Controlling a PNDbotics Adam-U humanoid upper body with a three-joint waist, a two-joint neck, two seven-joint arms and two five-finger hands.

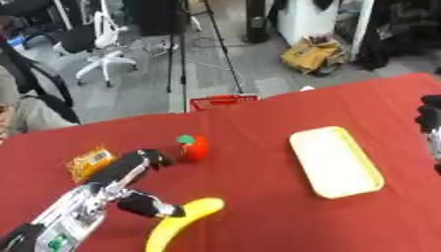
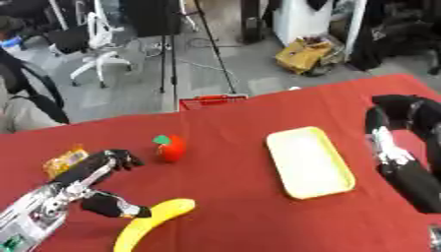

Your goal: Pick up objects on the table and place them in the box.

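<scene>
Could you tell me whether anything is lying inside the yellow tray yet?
Nothing shows inside the yellow tray; its whole floor is bare. The tomato, banana and snack packet remain on the red table.

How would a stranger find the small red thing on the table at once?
On the red table, look left of the pale yellow tray. The red fruit stands beyond the banana, near the left hand; only it is round, red, with a green top.

The tomato (image 1: 193,147) sits left of the tray (image 1: 336,161), the banana (image 1: 182,221) nearer, the packet (image 1: 89,163) farthest left.
</scene>
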